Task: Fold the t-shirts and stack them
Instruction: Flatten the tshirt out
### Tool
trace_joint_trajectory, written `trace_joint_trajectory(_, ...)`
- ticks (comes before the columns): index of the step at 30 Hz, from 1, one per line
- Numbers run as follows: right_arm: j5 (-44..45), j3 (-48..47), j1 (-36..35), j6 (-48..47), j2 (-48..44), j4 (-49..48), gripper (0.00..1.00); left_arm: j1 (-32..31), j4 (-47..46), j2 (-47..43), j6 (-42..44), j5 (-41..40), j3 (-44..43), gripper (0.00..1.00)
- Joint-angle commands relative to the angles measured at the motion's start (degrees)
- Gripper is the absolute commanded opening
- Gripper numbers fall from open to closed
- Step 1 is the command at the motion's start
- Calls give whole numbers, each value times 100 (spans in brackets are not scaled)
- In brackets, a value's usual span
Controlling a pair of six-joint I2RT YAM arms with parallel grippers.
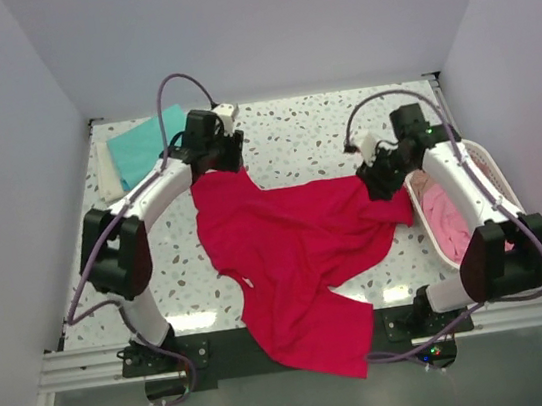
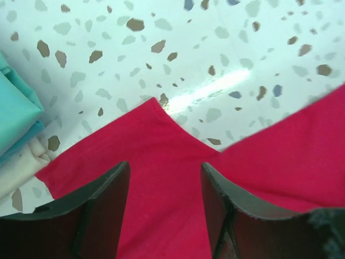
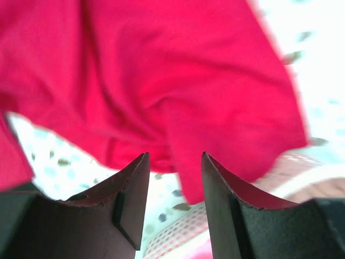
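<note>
A crimson-red t-shirt (image 1: 298, 250) lies spread and rumpled across the middle of the table, its lower part hanging over the near edge. My left gripper (image 1: 223, 166) stands open over the shirt's far left corner. In the left wrist view the red cloth (image 2: 280, 151) lies flat under the open left gripper (image 2: 165, 164). My right gripper (image 1: 382, 185) is at the shirt's right corner, open. In the blurred right wrist view the red cloth (image 3: 178, 70) lies just beyond the right gripper (image 3: 176, 156). A folded teal t-shirt (image 1: 142, 145) rests on a cream one (image 1: 106, 176) at the far left.
A white mesh basket (image 1: 488, 167) stands at the right edge with pink t-shirts (image 1: 445, 219) inside; its rim (image 3: 178, 237) shows under the right fingers. The teal fold (image 2: 13, 108) and cream fold (image 2: 16, 167) lie just left of the left gripper. Speckled tabletop (image 1: 302, 138) lies beyond the shirt.
</note>
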State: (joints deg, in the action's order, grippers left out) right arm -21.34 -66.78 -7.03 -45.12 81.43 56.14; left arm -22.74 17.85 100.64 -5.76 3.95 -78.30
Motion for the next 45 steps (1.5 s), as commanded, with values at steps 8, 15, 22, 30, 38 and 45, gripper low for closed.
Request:
trace_joint_trajectory(8,-1188,-459,896,1101,303,-718,47,777,-341,-518,-1127,-1063,1166,57)
trace_joint_trajectory(15,-1381,-335,1072,1252,470,-912,48,1571,-677,-124,-1446,-421,1345,49)
trace_joint_trajectory(22,-1452,-291,1195,1313,497,-947,48,1615,-668,754,-1340,-263,738,46)
trace_joint_trajectory(30,-1522,-326,1309,1304,515,-903,48,1615,-484,1265,-1200,-507,395,43)
trace_joint_trajectory(38,-1531,-309,1370,1313,515,-894,48,1597,-458,1573,-1138,-421,184,35)
trace_joint_trajectory(45,-1601,-335,1441,1296,567,-842,47,1501,-536,1757,-1068,-263,219,22)
